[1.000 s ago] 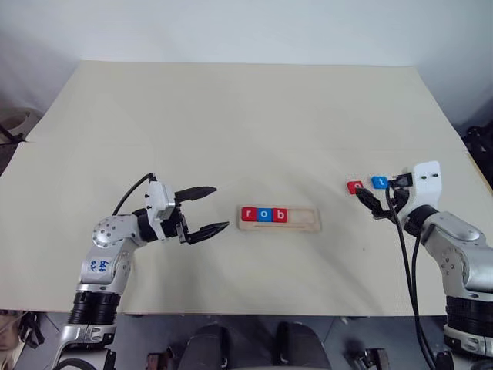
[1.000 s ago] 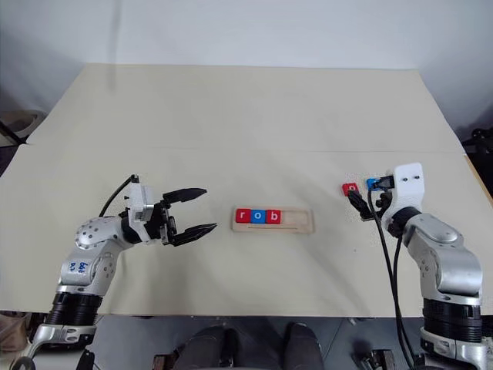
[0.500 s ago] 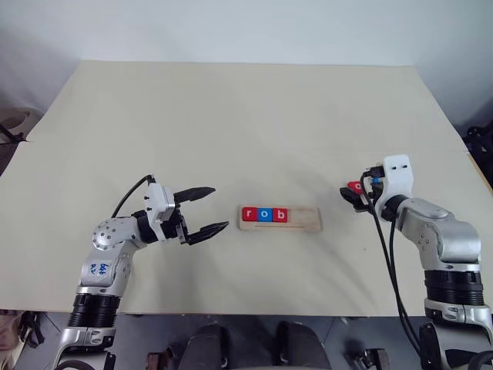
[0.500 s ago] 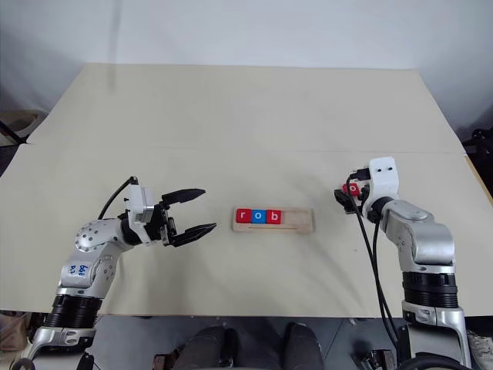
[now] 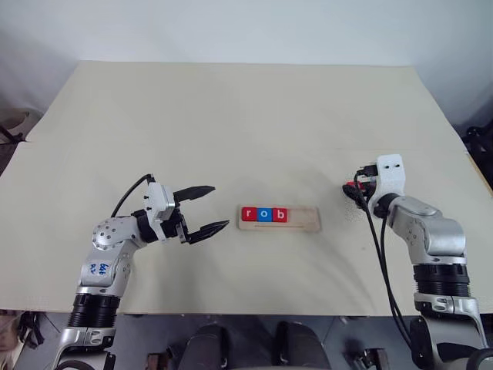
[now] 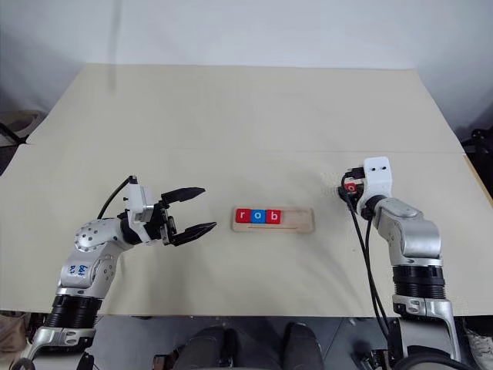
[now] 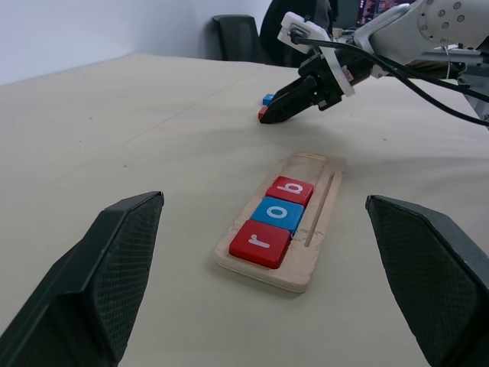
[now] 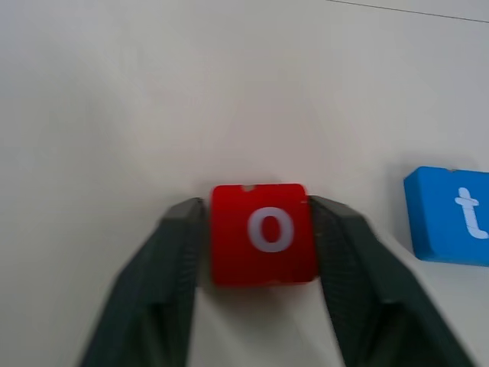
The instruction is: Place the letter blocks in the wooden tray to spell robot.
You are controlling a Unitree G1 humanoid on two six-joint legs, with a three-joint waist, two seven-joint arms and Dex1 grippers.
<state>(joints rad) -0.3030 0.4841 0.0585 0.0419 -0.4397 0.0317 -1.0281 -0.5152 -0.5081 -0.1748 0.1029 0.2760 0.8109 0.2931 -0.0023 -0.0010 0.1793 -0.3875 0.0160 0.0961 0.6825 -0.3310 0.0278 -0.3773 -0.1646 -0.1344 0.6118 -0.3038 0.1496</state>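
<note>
A second ago the right gripper [image 8: 260, 252] stood just short of the two loose blocks with its fingers spread wide; since then the arm has reached in toward the red one, and the fingers have drawn together on it. In the right wrist view the red "o" block [image 8: 263, 232] sits squarely between the two dark fingers [image 8: 164, 283], one touching each side face, so the jaws are pinching the block while it lies flat on the table [image 5: 231, 116]. Just beside it, apart from the fingers, lies the blue "t" block [image 8: 451, 215], where it lay before. The wooden tray [image 5: 304, 220] has not shifted: it lies near the middle of the table, between the two arms, with the red "r" block [image 5: 248, 214], the blue "o" block [image 5: 264, 214] and the red "b" block [image 5: 280, 214] in a row touching one another at its left end, and its right part bare. The left gripper [image 5: 206, 210] hangs where it was, left of the tray and well apart from it, pointing toward it with its jaws wide open around nothing.
</note>
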